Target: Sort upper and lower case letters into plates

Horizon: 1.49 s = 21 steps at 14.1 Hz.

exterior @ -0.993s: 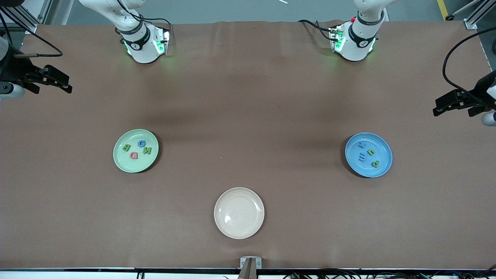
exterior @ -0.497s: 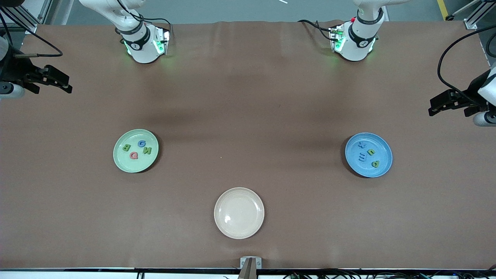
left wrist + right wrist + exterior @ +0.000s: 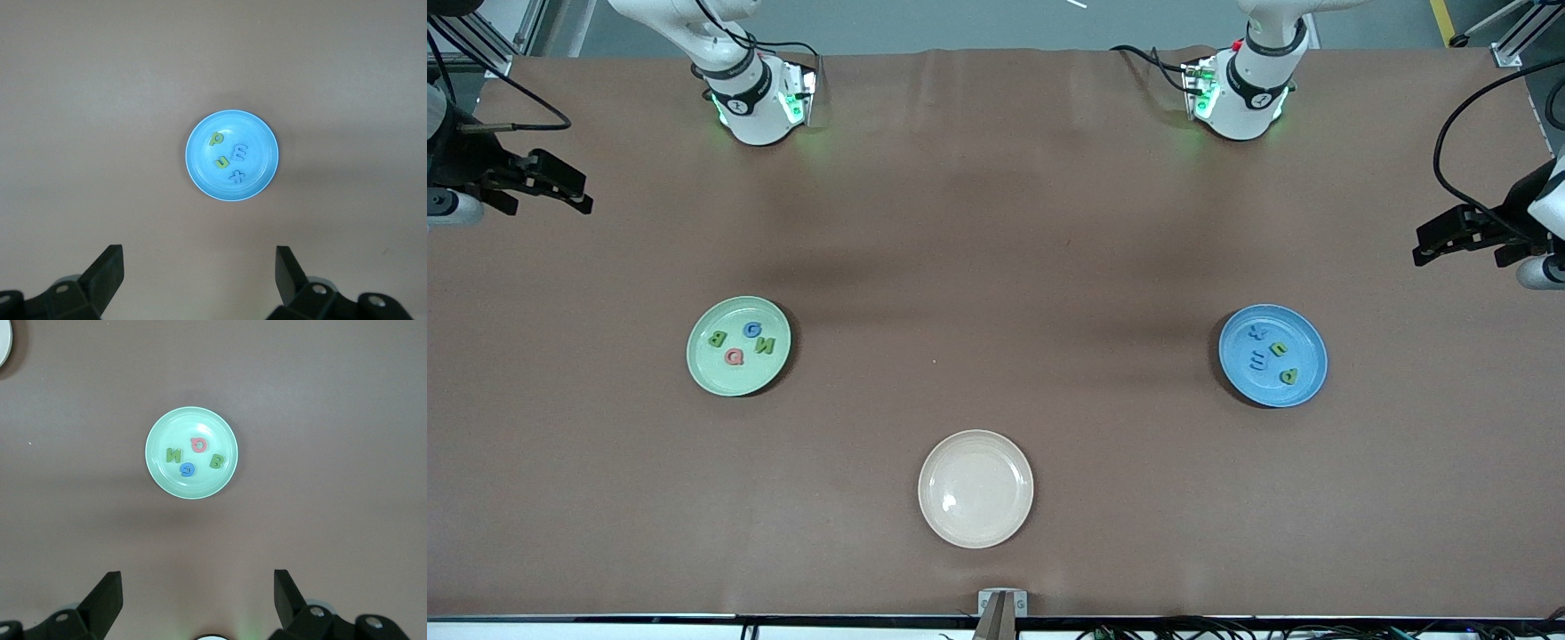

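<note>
The light green plate [image 3: 703, 364] holds a green B [image 3: 717, 338], blue G [image 3: 752, 330], green M [image 3: 765, 345] and pink Q [image 3: 735, 356]. On the blue plate [image 3: 1309, 342] lie a blue x [image 3: 1256, 332], green u [image 3: 1278, 348], blue m [image 3: 1258, 360] and a green p-like letter [image 3: 1288, 376]. My right gripper [image 3: 585, 197] hangs open and empty high over the right arm's end of the table. My left gripper [image 3: 1421, 247] hangs open and empty over the left arm's end. From high up, each wrist view shows its plate, the blue plate [image 3: 257, 137] and the green plate [image 3: 160, 470], between wide fingers.
An empty cream-beige plate [image 3: 975, 488] sits mid-table, nearer the front camera than both other plates. The arm bases [image 3: 756, 102] [image 3: 1240, 98] stand at the table's back edge. Brown table cover [image 3: 996, 267] lies bare between the plates.
The left gripper has shifted slightly over its end of the table. The right arm, plates and letters have not moved.
</note>
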Tool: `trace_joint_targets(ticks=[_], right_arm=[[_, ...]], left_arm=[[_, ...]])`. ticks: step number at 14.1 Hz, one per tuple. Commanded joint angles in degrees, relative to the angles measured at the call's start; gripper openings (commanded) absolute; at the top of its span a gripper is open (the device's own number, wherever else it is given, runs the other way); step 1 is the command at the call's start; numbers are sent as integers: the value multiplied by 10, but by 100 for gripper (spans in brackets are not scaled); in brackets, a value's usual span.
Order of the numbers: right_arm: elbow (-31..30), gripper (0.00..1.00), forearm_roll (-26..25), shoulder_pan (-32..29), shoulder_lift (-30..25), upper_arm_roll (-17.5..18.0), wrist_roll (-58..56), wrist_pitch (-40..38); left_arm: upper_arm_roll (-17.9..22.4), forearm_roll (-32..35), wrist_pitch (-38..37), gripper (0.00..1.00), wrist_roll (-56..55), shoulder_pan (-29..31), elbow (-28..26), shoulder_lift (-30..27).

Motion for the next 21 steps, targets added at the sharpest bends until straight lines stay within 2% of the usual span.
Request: trace_joint_targets(ticks=[1, 3, 6, 8, 11, 14, 21], right_arm=[[-16, 100, -5, -1, -17, 3, 10, 4], [-17, 100, -5, -1, -17, 3, 10, 4], [-17, 100, -5, -1, -17, 3, 10, 4], [-17, 100, -5, -1, -17, 3, 10, 4], [-17, 100, -5, -1, -17, 3, 10, 4], [-17, 100, -5, -1, -17, 3, 10, 4], [-15, 100, -5, -2, -16, 3, 10, 3]], left_arm=[[15, -10, -10, 100, -2, -17, 2, -8], [45, -11, -10, 100, 1, -38, 2, -9], [53, -11, -10, 100, 1, -46, 2, -9], [80, -11, -10, 100, 1, -77, 1, -13], [79, -12, -5, 100, 1, -72, -7, -20], [74, -14, 33, 100, 5, -56, -59, -56], [60, -15, 32, 100, 1, -55, -55, -58]])
